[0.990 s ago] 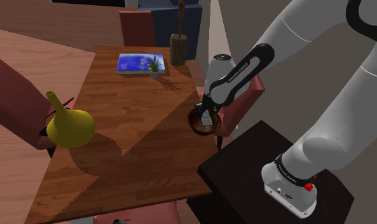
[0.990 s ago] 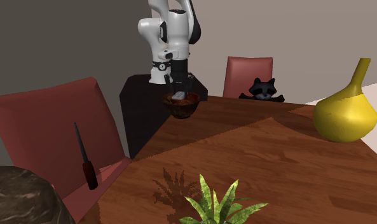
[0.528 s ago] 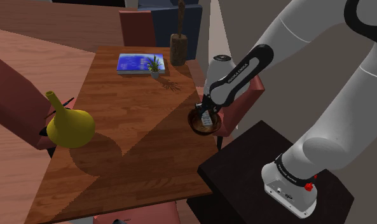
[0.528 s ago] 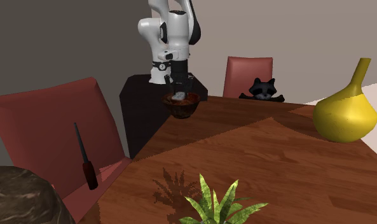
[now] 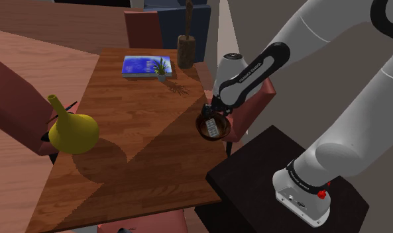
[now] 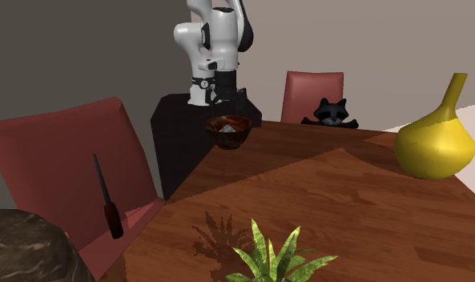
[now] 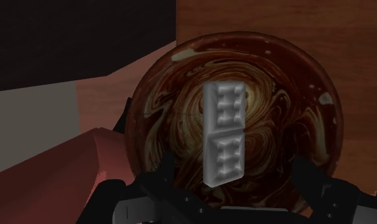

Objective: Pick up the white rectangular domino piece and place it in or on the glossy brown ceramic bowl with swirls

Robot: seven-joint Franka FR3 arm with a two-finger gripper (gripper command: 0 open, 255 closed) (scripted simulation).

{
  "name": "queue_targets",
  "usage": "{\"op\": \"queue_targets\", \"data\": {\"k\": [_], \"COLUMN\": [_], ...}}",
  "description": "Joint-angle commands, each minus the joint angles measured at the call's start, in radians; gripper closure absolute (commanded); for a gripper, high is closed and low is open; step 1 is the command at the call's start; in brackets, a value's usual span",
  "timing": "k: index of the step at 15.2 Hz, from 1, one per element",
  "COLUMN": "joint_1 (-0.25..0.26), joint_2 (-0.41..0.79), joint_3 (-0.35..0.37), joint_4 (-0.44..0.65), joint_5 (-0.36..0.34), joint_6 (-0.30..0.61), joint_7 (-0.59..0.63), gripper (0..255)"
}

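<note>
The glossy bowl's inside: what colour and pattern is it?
Dark brown with cream swirls inside the glossy round bowl; wrist view shows best.

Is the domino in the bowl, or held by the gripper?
In the bowl: the domino lies flat on its swirled floor, and the gripper's fingers stand apart, clear of it.

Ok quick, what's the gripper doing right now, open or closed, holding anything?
Gripper: open, holding nothing. The white domino lies in the brown swirled bowl below it, untouched by the fingers.
</note>
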Motion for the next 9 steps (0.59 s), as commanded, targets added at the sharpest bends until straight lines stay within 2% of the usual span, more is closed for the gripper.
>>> {"op": "queue_targets", "data": {"k": [1,2,9], "joint_1": [-0.002,-0.001,-0.001], "joint_2": [-0.068,-0.097,-0.097], "joint_3": [0.007,0.007,0.006], "joint_4": [0.001,0.003,0.003], "joint_5": [0.02,0.028,0.028], "joint_6": [-0.07,-0.1,-0.1], "joint_7": [-0.013,-0.018,-0.018], "gripper": [0,0,0]}}
